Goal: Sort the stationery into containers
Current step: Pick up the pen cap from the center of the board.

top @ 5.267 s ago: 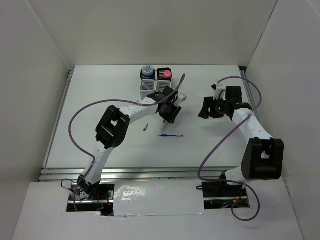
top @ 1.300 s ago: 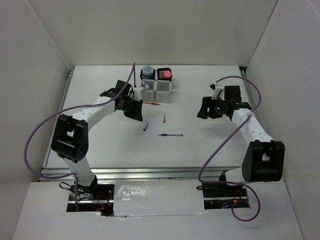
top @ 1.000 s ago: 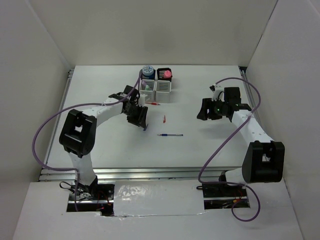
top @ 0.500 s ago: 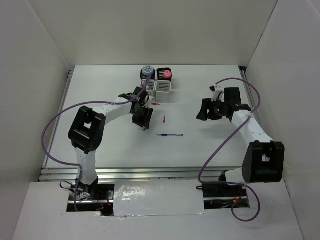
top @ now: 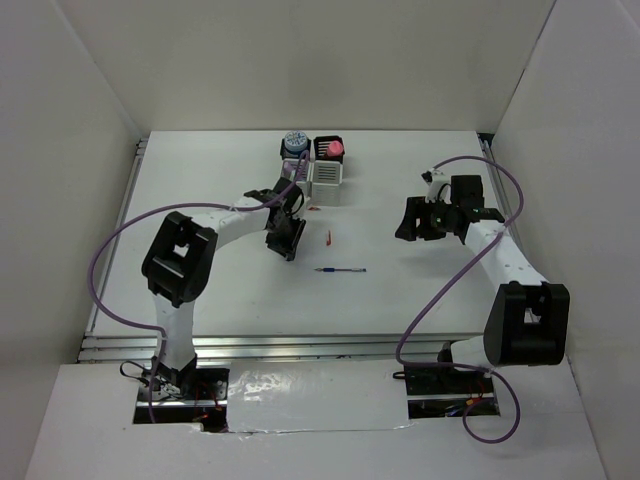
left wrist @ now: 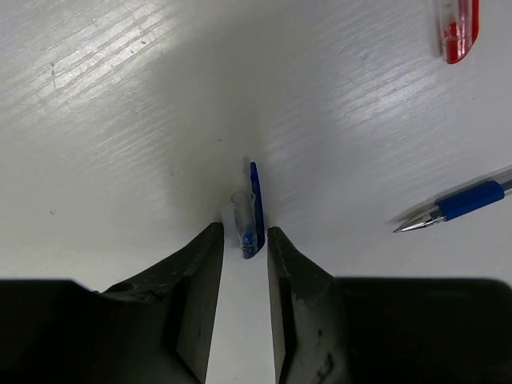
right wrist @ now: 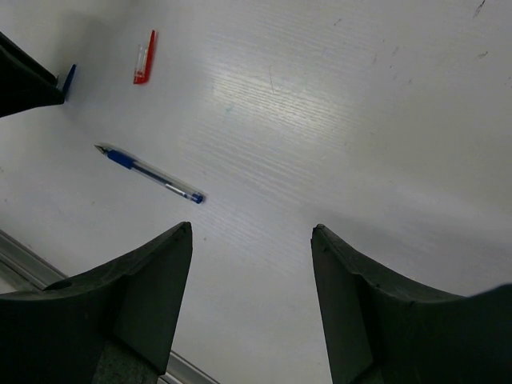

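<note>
A small blue pen cap lies flat on the white table. My left gripper is down over it, and its near end sits between the fingertips. The jaws are narrow, and a sliver of gap still shows beside the cap. From above, the left gripper is in front of the containers. A blue roll and a pink-capped tube stand in the back cups. A blue pen and a red cap lie loose. My right gripper hovers open, holding nothing.
Another small red piece lies just in front of the containers. The left arm and its purple cable arc over the table's left half. White walls close in both sides and the back. An aluminium rail marks the near edge.
My left gripper moved right from beside the containers, came down over the blue cap and narrowed its jaws. The right arm has stayed still.
</note>
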You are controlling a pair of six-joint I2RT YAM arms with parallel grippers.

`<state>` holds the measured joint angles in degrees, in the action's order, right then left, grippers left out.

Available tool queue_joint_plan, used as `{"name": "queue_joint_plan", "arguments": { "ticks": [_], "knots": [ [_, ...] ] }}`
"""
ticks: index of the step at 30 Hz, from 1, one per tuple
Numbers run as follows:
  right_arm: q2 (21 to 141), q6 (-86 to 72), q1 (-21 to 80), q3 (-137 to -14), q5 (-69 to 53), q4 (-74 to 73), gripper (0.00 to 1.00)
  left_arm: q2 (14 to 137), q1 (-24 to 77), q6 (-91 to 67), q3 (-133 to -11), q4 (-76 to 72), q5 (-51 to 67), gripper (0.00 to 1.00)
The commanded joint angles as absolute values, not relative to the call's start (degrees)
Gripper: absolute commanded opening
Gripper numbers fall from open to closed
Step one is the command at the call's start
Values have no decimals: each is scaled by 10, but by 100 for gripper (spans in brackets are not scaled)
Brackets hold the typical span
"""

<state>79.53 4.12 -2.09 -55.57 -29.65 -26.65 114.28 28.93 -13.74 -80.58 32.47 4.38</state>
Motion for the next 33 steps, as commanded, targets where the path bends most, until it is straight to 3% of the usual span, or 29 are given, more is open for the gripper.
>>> {"name": "queue_joint_plan", "arguments": {
  "ticks": [1,5,8,14,22,26,33],
  "knots": [
    [779,47,-24,-559,-309,-255,68,1151,292,-126,-787,326,40,40],
    [768,44,-11,-557,-318,-257,68,1127,292,-105,-768,309,106,32],
    [761,35,-4,-554,-329,-258,67,1094,291,-95,-749,288,135,18],
    [745,-20,52,-533,-363,-235,68,1013,292,-81,-725,245,171,2],
    [793,-129,100,-600,-467,-201,71,899,325,-62,-723,195,104,0],
    [796,-242,119,-586,-525,-76,72,872,357,-73,-734,178,64,0],
    [820,-351,162,-617,-459,-39,71,885,397,-77,-759,203,-39,0]
  ]
}}
